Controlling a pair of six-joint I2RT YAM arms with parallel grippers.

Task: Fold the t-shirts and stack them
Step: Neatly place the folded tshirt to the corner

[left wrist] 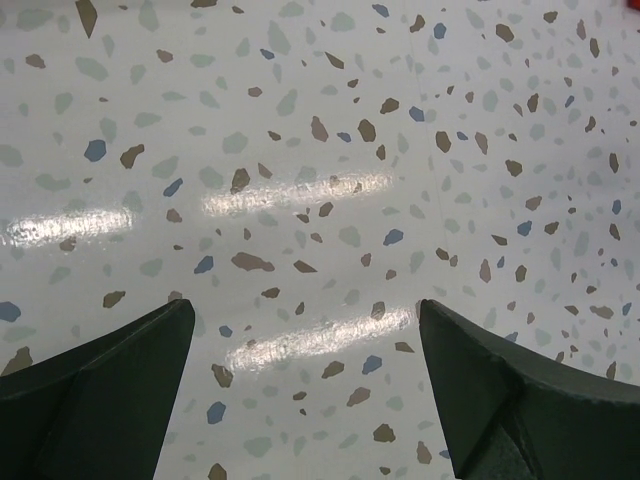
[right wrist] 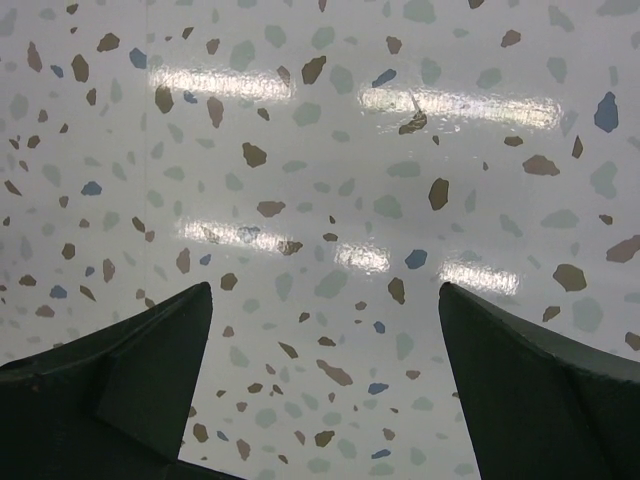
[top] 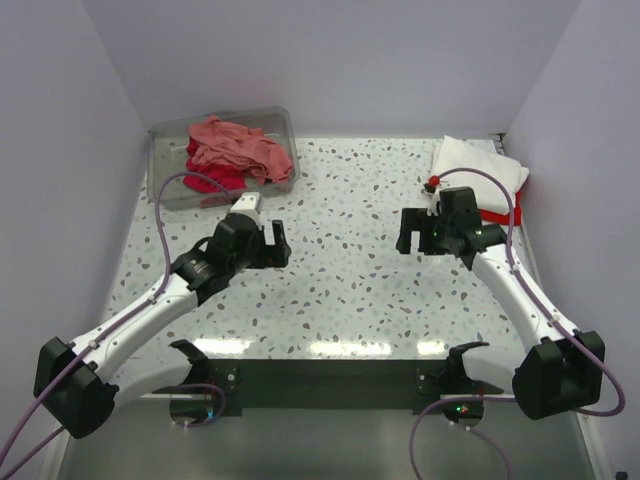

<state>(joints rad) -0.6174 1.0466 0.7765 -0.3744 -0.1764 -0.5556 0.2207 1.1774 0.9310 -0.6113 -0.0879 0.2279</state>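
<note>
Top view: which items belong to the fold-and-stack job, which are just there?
Job:
crumpled salmon-pink cloth t-shirt
crimson cloth t-shirt under it
folded white cloth t-shirt
red cloth t-shirt beneath it

Just there:
clear plastic bin
speckled terrazzo tabletop

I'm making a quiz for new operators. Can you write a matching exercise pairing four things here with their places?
Things: 1 salmon-pink t-shirt; 2 white t-shirt; 3 red t-shirt; 4 left tool.
Places: A over bare table, open; B in the clear bin; C under the white one; D top of far-right pile.
Pairs: 1-B; 2-D; 3-C; 4-A.
</note>
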